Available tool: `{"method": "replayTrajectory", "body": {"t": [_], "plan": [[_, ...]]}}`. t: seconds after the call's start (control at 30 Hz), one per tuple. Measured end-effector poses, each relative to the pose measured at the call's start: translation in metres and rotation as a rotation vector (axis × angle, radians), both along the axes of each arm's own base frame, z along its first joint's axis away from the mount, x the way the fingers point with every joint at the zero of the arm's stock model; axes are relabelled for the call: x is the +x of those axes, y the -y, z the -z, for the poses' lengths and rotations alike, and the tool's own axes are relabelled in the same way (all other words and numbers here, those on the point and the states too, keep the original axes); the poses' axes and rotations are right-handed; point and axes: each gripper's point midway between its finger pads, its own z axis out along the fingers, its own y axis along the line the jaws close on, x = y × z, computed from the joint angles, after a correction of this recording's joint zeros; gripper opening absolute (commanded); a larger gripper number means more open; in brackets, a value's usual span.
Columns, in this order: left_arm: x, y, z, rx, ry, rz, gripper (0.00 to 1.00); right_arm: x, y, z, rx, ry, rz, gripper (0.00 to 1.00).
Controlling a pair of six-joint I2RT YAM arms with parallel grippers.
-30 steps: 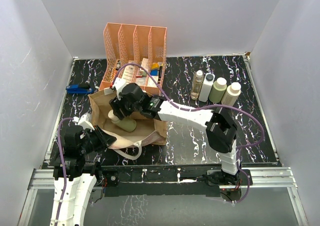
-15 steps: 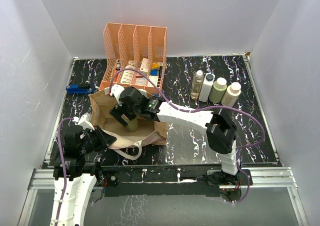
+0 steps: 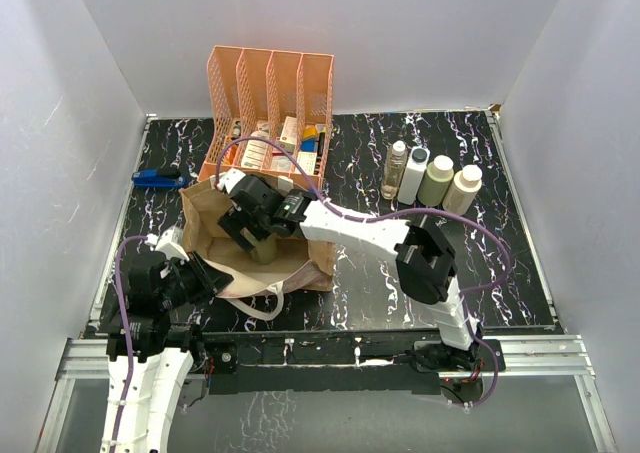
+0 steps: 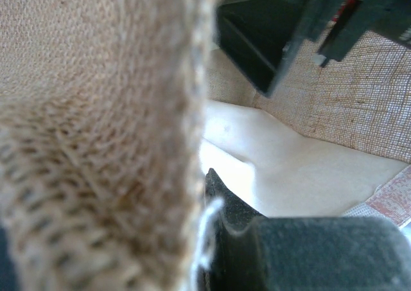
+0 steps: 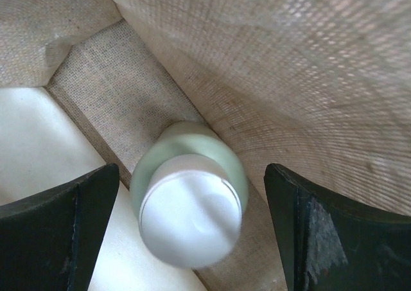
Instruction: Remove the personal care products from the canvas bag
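Observation:
The canvas bag (image 3: 300,258) stands open at the table's left, and its tan weave fills the left wrist view (image 4: 96,130). My left gripper (image 3: 205,276) is shut on the bag's near rim, with one dark finger (image 4: 270,246) pressed against the fabric. My right gripper (image 3: 250,225) is inside the bag, open. Its fingers (image 5: 58,233) stand apart on either side of a pale olive-green bottle with a cream cap (image 5: 189,201), not touching it. The bottle barely shows in the top view (image 3: 266,252). Four other bottles stand in a row on the table: clear (image 3: 395,170), white squarish (image 3: 413,175), olive-green (image 3: 435,181) and pale cream (image 3: 462,189).
An orange slotted file rack (image 3: 268,88) with small boxes stands right behind the bag. A blue object (image 3: 158,180) lies at the table's left edge. White walls close in the back and both sides. The bag's cream strap (image 3: 262,308) trails toward the front edge.
My right gripper has moved lower into the bag, over the olive-green bottle. The left gripper and the bag's rim have not moved.

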Motion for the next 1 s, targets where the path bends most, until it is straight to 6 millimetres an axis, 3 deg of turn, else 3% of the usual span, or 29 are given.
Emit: {"method": "replayTrajectory", "body": {"t": [0.17, 0.27, 0.53, 0.7, 0.8, 1.0], "plan": [[0.000, 0.000, 0.000, 0.000, 0.000, 0.000, 0.00, -0.005, 0.000, 0.033, -0.053, -0.081, 0.031, 0.99], [0.000, 0.000, 0.000, 0.000, 0.000, 0.000, 0.00, -0.010, 0.007, 0.051, -0.098, -0.120, 0.047, 0.94], [0.000, 0.000, 0.000, 0.000, 0.000, 0.000, 0.00, -0.014, 0.007, 0.053, -0.093, -0.146, 0.064, 0.52], [0.000, 0.000, 0.000, 0.000, 0.000, 0.000, 0.00, -0.016, 0.006, 0.047, -0.069, -0.150, 0.058, 0.35], [0.000, 0.000, 0.000, 0.000, 0.000, 0.000, 0.00, -0.020, 0.007, 0.036, -0.029, -0.148, 0.055, 0.30], [0.000, 0.000, 0.000, 0.000, 0.001, 0.000, 0.00, -0.032, 0.014, -0.021, 0.155, -0.142, 0.040, 0.26]]}}
